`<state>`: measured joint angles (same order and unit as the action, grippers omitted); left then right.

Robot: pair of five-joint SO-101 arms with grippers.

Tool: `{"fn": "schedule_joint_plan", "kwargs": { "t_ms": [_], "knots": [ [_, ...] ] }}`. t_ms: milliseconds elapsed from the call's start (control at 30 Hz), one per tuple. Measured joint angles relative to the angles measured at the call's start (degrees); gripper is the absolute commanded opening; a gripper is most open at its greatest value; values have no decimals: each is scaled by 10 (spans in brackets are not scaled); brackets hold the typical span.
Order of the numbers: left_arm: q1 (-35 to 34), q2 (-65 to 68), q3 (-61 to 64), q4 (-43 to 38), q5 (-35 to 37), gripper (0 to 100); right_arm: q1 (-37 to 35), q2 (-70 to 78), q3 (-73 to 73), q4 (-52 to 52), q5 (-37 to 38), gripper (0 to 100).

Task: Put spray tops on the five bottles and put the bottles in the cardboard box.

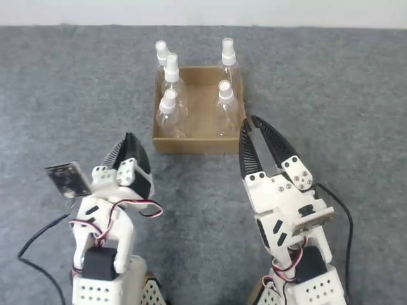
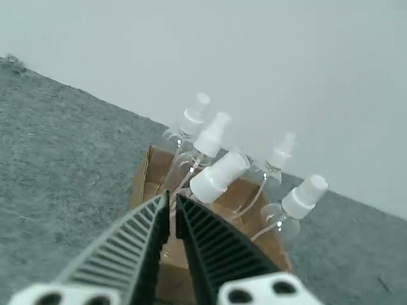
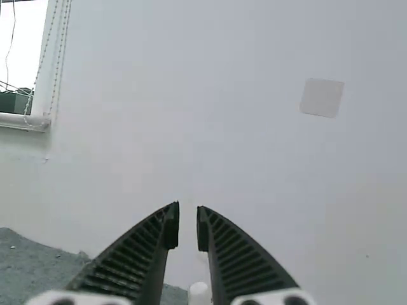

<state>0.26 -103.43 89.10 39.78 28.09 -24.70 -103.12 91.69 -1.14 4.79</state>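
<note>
All five bottles point(image 1: 170, 108) wear spray tops point(image 1: 224, 89) and look to stand in the cardboard box point(image 1: 191, 145). I think we're done. Near the box, my left end effector point(image 1: 130, 141) is together and my right end effector point(image 1: 250, 123) a crack apart.

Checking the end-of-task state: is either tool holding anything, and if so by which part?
Nothing is held. The left tool and right tool are both empty, short of the cardboard box holding the bottles.

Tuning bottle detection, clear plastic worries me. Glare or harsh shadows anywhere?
High view: even light, no harsh shadows; clear bottles blend into the cardboard box. Left wrist view: small bright glints on the bottles. Right wrist view: bright window, plain wall behind the right claw.
</note>
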Motion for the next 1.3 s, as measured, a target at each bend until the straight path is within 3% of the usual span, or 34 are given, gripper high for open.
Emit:
{"fn": "schedule_joint_plan", "kwargs": {
  "t_ms": [167,333,567,933,1133,1300],
  "knots": [
    [39,0,28,-1,-62,12,-1,0,0,0,2,36],
    [56,0,80,-62,-92,12,-1,0,-1,1,4,35],
    [7,0,80,-107,-54,12,-1,0,-1,63,4,38],
    [-3,0,80,-154,-39,12,18,1,36,146,4,38],
    [-4,0,80,-146,-69,12,63,1,36,240,4,38],
    [-3,0,80,-70,-80,12,60,1,36,336,4,35]
  ]
}}
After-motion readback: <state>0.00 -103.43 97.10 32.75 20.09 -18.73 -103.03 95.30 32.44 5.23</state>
